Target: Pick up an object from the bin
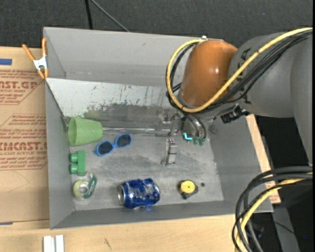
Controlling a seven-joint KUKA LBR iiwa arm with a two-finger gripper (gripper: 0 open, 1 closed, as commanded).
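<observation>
Yellow round tape measure (187, 188) lies on the bin (121, 62) floor near the front wall, right of centre. It is the item nearest the gripper (170, 155) but apart from it.

Camera view: the arm comes in from the right, with its orange wrist cover (207, 72) and yellow-black cables above the back right of the bin. The gripper hangs over bare floor about mid-bin, right of centre. I can't tell how wide it is set, and nothing visible is in it.

A crushed blue can (139, 193) lies left of the tape measure along the front wall. Blue sunglasses (113, 145) lie left of the gripper. A green cup (84, 131) lies on its side at the left wall. A green block (77, 162) sits below it, and a clear roll-like item (84, 187) is in the front left corner.
</observation>
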